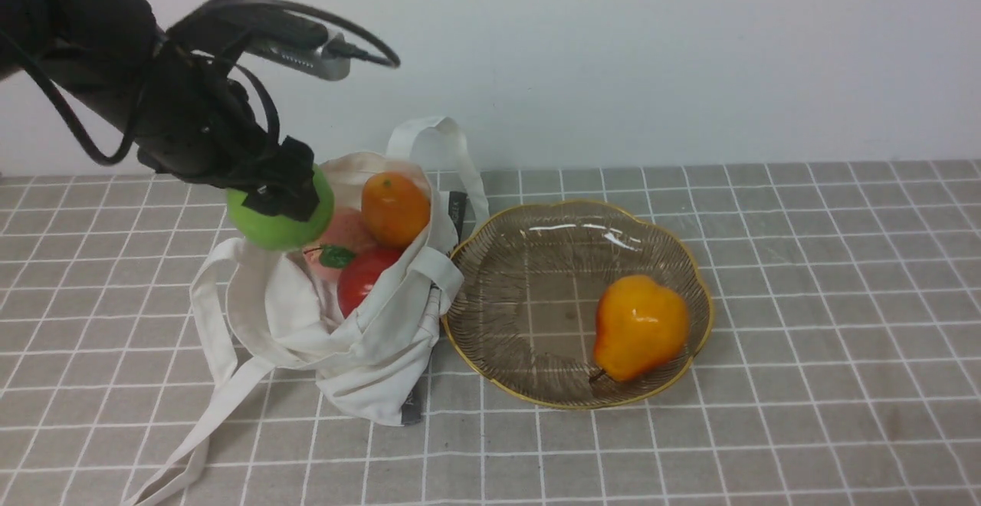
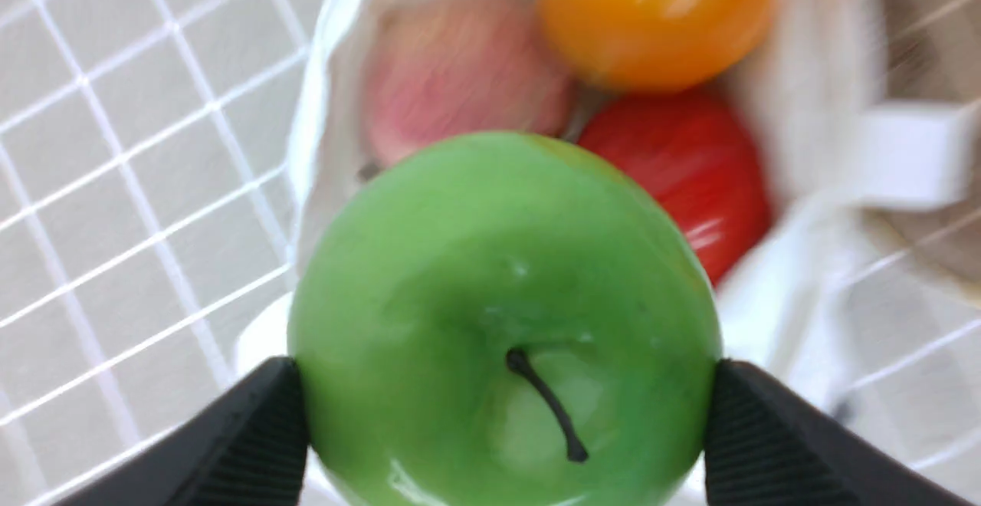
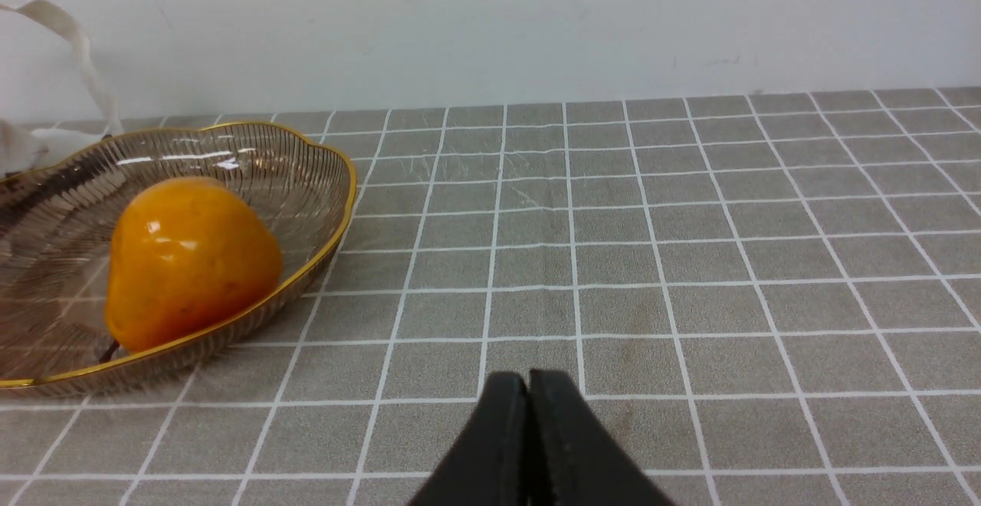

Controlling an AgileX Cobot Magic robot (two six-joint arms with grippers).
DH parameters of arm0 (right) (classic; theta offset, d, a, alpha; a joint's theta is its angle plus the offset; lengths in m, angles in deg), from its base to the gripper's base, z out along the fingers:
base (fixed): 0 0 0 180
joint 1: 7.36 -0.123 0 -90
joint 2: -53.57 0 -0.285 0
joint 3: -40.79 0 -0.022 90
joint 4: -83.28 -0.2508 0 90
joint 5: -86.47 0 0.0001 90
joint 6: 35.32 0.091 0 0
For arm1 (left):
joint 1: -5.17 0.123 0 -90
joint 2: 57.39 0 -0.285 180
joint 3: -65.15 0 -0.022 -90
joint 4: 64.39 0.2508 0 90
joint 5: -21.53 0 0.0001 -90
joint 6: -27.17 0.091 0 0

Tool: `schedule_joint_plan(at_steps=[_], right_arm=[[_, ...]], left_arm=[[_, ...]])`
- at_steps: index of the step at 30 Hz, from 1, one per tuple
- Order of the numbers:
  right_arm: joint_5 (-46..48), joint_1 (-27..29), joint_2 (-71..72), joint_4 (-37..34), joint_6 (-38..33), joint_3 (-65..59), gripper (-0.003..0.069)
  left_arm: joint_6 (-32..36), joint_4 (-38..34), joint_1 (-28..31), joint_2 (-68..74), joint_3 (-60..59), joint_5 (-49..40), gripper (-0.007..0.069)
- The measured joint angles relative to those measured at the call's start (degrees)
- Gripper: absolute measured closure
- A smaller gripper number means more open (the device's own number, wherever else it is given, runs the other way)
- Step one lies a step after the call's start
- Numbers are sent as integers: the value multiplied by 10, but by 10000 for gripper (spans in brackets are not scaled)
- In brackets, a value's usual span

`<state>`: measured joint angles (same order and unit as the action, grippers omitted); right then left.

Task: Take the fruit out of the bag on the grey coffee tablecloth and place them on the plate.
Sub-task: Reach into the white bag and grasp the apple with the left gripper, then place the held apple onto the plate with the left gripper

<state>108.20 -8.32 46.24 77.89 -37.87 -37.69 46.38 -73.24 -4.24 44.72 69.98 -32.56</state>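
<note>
My left gripper (image 1: 280,195) holds the green apple (image 1: 270,226) above the left edge of the off-white bag (image 1: 360,353). In the left wrist view the apple (image 2: 506,322) sits between both black fingers (image 2: 253,429). The orange mandarin (image 1: 395,208), the pink peach (image 1: 341,234) and the red fruit (image 1: 360,277) lie in the bag's open mouth. The ribbed glass plate (image 1: 521,261) stands right of the bag and holds a yellow-orange pear (image 1: 638,326). My right gripper (image 3: 529,387) is shut and empty, low over the cloth, right of the plate (image 3: 306,176).
The grey checked tablecloth (image 1: 828,353) covers the whole table. The bag's long straps (image 1: 207,414) trail toward the front left, and one loops up behind the bag (image 1: 437,134). A pale wall runs along the back edge.
</note>
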Motion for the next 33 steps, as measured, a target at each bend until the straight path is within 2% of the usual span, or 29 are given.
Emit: schedule_joint_plan(at_steps=[5,7,8,10,17,27,33], right_arm=[[0,0,0,0,0,0,674],[0,0,0,0,0,0,674],[0,0,0,0,0,0,674],[0,0,0,0,0,0,674],[0,0,0,0,0,0,674],[0,0,0,0,0,0,674],[0,0,0,0,0,0,674]], left_arm=[[19,-138,-26,11,0,-12,14],[55,-198,-55,33,0,-3,20],[55,-203,-59,36,0,-1,21],[98,-248,-95,70,0,38,21],[125,-278,-172,173,0,160,21],[125,-285,-197,213,0,213,21],[126,-319,-197,213,1,215,-58]])
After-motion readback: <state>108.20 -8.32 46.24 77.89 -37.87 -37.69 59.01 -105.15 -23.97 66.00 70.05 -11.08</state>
